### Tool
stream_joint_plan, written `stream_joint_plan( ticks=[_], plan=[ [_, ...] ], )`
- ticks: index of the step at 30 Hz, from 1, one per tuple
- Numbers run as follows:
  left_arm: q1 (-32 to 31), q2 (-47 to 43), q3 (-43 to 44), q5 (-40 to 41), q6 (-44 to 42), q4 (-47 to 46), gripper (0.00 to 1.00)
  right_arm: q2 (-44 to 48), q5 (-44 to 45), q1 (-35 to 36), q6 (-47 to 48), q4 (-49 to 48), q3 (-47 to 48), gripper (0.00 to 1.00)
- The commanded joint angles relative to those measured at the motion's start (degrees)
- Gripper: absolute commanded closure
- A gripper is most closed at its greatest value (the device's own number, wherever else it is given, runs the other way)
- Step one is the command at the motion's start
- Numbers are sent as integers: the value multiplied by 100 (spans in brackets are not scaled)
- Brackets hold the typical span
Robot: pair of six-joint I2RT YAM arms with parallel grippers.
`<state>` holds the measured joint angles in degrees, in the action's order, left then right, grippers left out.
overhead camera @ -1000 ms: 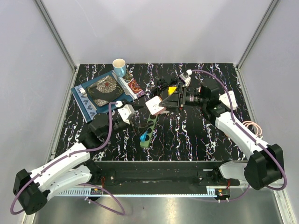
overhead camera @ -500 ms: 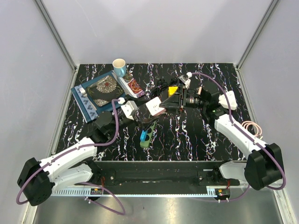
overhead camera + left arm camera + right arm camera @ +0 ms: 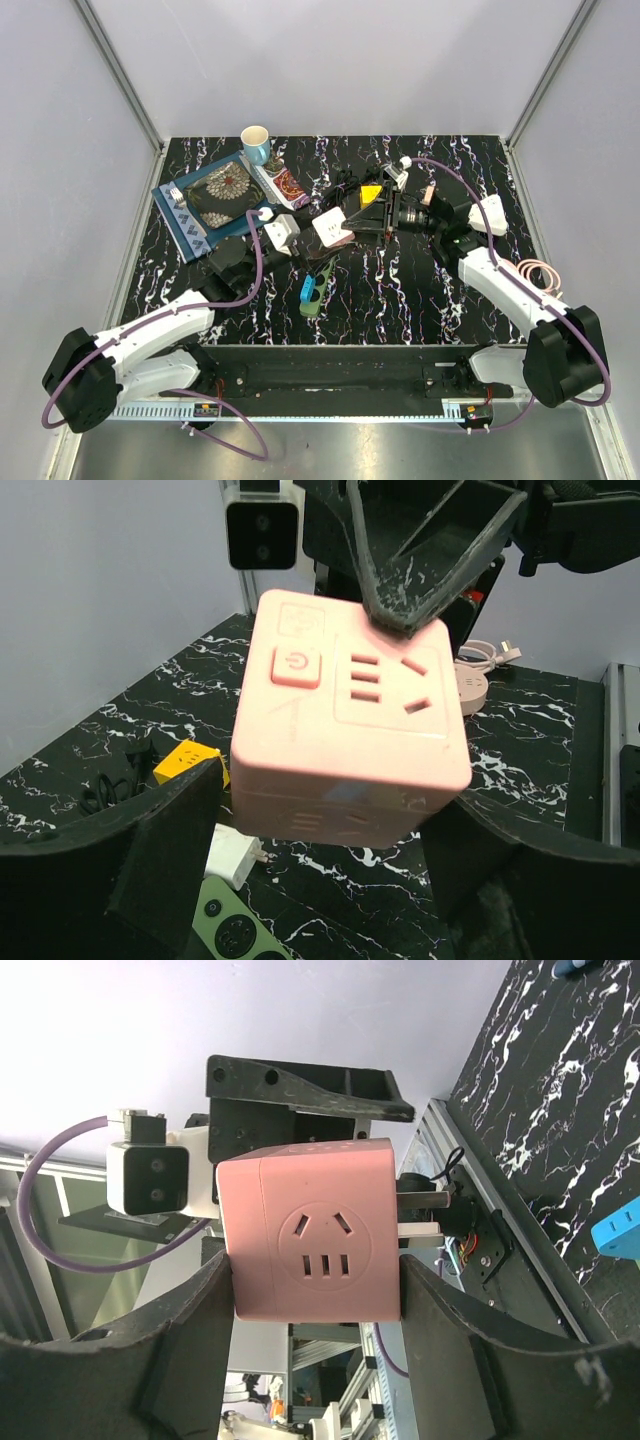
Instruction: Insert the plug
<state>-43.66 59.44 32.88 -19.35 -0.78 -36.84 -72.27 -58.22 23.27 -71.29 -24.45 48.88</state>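
Observation:
A pink cube socket [image 3: 332, 230] hangs above the table's middle, and my right gripper [image 3: 350, 220] is shut on it. In the right wrist view the cube [image 3: 310, 1235] sits between the dark fingers [image 3: 170, 1360], its socket face toward the camera. My left gripper [image 3: 308, 248] is open, its jaws standing either side of the cube [image 3: 350, 730]. The right gripper's fingers [image 3: 430, 570] clamp the cube from both sides in that view. A white plug [image 3: 235, 855] lies on the table below, prongs out. I cannot make it out in the top view.
A green power strip [image 3: 318, 285] with a blue piece [image 3: 305, 291] lies near the middle. A yellow cube [image 3: 370, 193] sits behind the grippers. A blue mat with a plate [image 3: 222, 190] and a cup [image 3: 256, 142] are at the back left. A white adapter with cable [image 3: 535, 272] lies at the right.
My left arm has moved forward and to the right, bringing its open jaws up around the pink cube. My right gripper has shifted slightly right while still holding the cube.

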Motion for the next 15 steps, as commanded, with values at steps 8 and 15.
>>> stream_joint_plan(
  ticks=[8, 15],
  plan=[
    [-29, 6, 254, -358, -19, -552, 26, 161, -155, 29, -201, -333, -107, 95],
    [-29, 50, 245, -420, 69, -526, 67, 230, -138, 29, -149, -1, -99, 70]
  ],
)
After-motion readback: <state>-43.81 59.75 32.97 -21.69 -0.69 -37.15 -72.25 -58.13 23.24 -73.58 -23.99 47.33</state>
